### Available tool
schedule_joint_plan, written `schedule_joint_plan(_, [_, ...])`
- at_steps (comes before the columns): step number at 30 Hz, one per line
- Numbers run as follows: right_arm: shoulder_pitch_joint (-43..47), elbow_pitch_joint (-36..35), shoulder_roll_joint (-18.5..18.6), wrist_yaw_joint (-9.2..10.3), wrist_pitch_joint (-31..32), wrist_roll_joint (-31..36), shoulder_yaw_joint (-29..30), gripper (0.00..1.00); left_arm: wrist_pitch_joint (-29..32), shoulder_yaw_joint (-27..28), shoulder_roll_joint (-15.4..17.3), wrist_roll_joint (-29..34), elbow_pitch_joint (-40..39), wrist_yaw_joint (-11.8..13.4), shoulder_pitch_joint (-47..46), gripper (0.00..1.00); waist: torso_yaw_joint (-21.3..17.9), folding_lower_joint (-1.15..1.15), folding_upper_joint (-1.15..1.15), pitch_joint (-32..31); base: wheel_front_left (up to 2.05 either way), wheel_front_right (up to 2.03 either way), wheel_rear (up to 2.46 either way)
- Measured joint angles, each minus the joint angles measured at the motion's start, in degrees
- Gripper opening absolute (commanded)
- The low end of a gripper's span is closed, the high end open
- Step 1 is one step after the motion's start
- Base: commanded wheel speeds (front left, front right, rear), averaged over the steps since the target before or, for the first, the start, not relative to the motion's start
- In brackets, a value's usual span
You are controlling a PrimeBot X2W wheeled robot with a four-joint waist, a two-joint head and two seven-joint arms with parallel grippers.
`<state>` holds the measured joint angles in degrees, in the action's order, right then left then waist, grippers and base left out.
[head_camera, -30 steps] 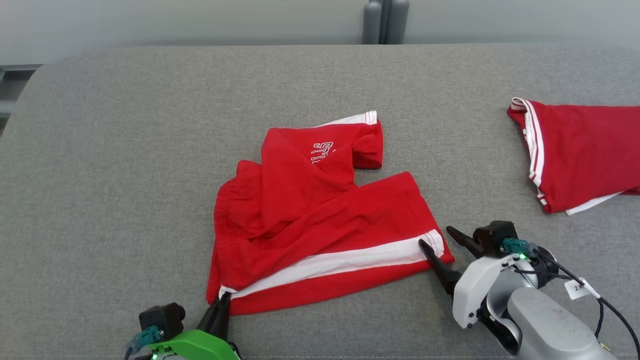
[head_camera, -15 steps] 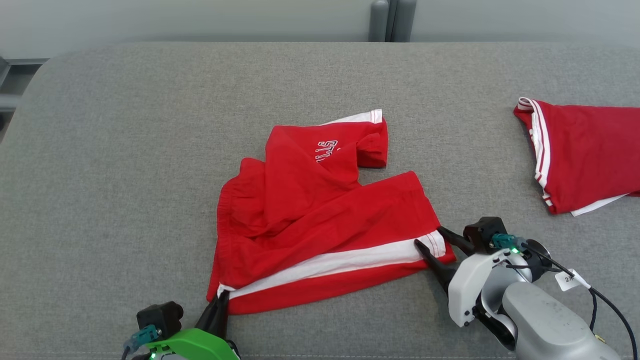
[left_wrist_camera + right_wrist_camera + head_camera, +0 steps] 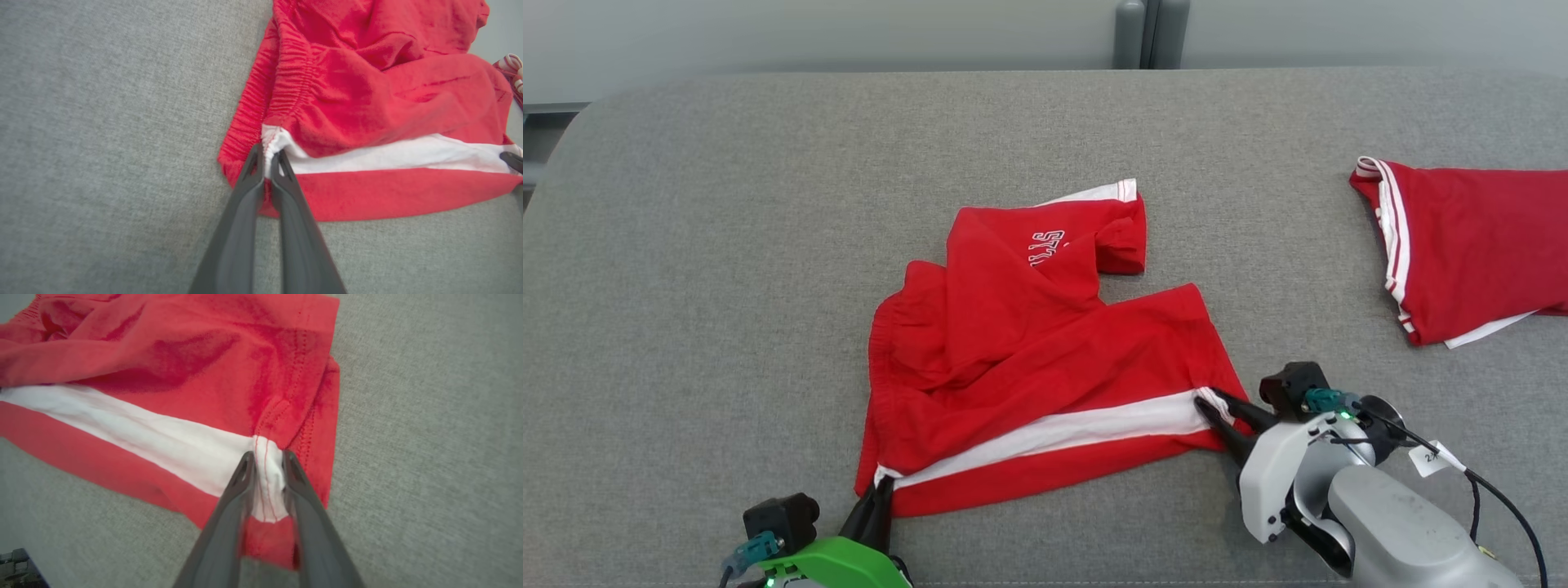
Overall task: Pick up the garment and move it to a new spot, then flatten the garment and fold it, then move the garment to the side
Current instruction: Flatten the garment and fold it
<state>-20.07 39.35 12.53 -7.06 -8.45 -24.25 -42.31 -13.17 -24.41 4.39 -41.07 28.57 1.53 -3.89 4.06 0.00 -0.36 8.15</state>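
Since a second ago our right gripper (image 3: 1207, 402) has been closing its jaws on the hem stripe. We list red shorts (image 3: 1029, 359), white side stripe, crumpled mid counter (image 3: 727, 245); left gripper (image 3: 882, 486) jaws pinch the waistband.

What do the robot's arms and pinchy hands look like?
The left gripper has a bright green cover; the right gripper has a white and silver shell. Each has two long, dark, pointed fingers and a small black box with a teal plug and a green light. The right arm also trails a black cable and a little white tag.
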Motion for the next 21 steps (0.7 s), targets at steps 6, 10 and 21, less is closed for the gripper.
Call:
schedule_joint_plan(6, [-2.30, -0.88, 0.19, 0.00, -3.19, 0.00, 1.68, 0.00, -0.05, 0.65, 0.00, -0.08, -0.30, -0.01, -0.23, 0.00, 0.02, 0.00, 0.00, -0.35, 0.00, 0.00, 0.00])
schedule_joint_plan(10, [-3.31, -2.05, 0.18, -0.01, -4.54, -0.62, 3.24, 0.00, -0.56, 2.59, 0.01, -0.44, -2.21, -0.04, -2.16, 0.00, -0.09, 0.00, 0.00, -0.82, 0.00, 0.00, 0.00])
schedule_joint_plan(21, [-3.27, -9.23, 0.09, 0.00, -5.89, -3.99, 8.73, 0.00, -1.09, 6.93, -0.52, -3.66, -11.96, -3.50, -5.70, 0.00, -1.78, 0.00, 0.00, -3.16, 0.00, 0.00, 0.00])
